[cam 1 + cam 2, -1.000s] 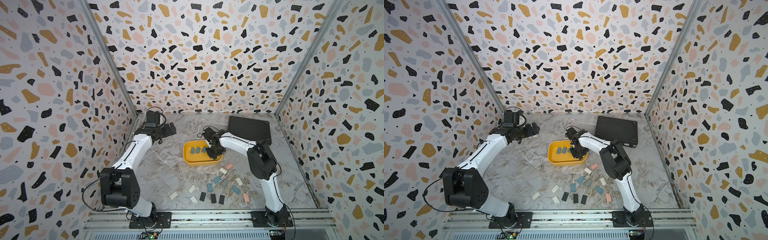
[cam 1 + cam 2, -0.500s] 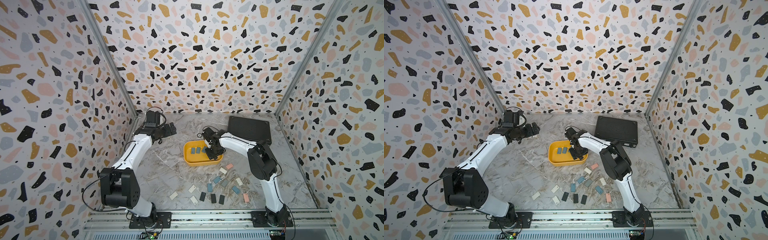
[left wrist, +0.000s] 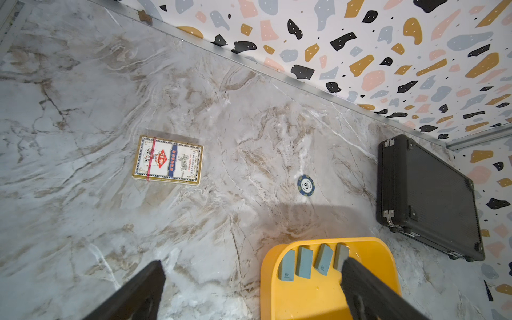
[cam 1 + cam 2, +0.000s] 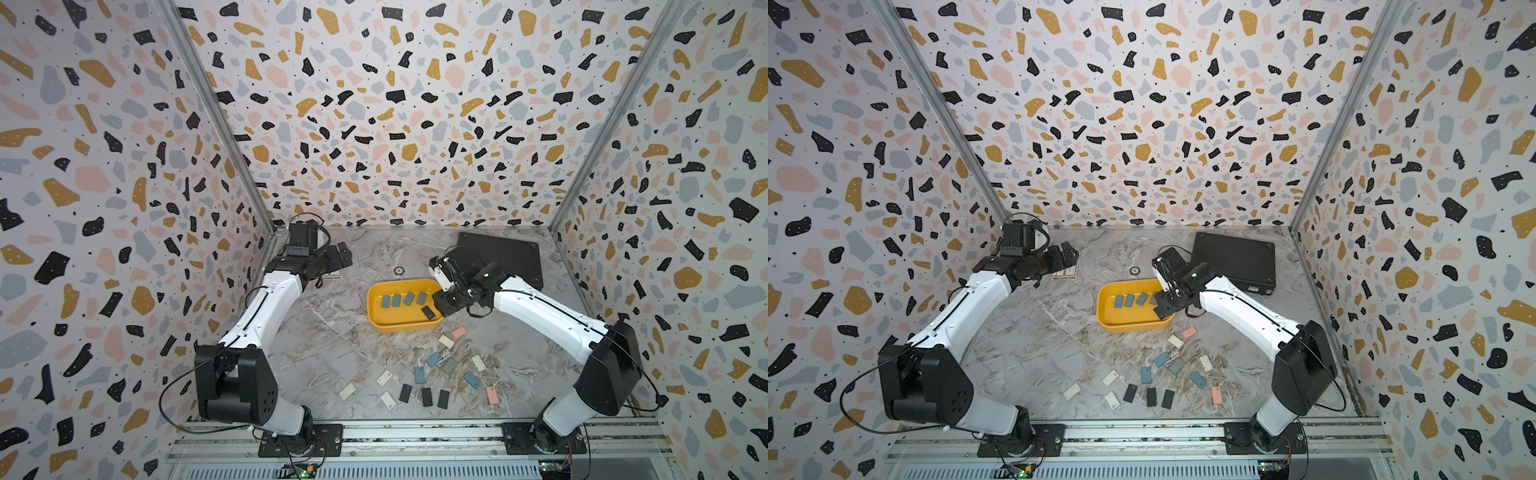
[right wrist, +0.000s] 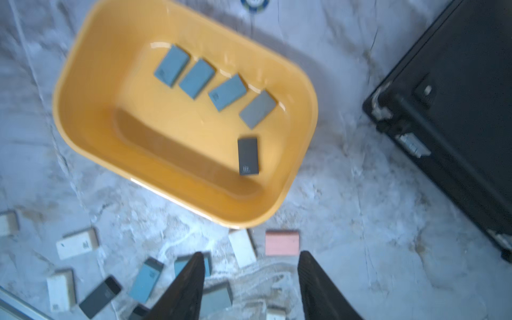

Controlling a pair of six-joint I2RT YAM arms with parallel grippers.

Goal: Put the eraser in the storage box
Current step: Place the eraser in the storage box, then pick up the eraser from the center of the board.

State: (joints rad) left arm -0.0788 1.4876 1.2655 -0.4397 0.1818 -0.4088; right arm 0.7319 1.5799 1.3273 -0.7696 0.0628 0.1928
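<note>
- The right gripper [image 5: 250, 255], closed a second ago over the storage box [image 5: 180, 202], has just let its jaws part; they now stand partly apart with nothing between them
- The black eraser [image 5: 248, 156] lies flat on the box floor, near the corner closest to the right arm and clear of the fingers, so this eraser looks delivered
- Beside it in the box sits a row of blue and grey erasers [image 5: 227, 91], making five inside
- Many loose erasers [image 4: 432, 374] are on the marble table in front of the box, including a pink eraser [image 5: 282, 242] just outside its rim, so the job is likely far from finished
- The left gripper [image 3: 252, 263] has shifted only slightly; its jaws are spread wide and empty, hovering over the table by the card pack [image 3: 167, 160]
- In a top view the right gripper [image 4: 1163, 307] covers the black eraser; in the other it shows at the box's corner [image 4: 428, 312]
- The right wrist view is smeared by motion, so the print on the erasers cannot be read
- In the left wrist view one finger [image 3: 360, 288] hides part of the box, and the black eraser is not seen there
</note>
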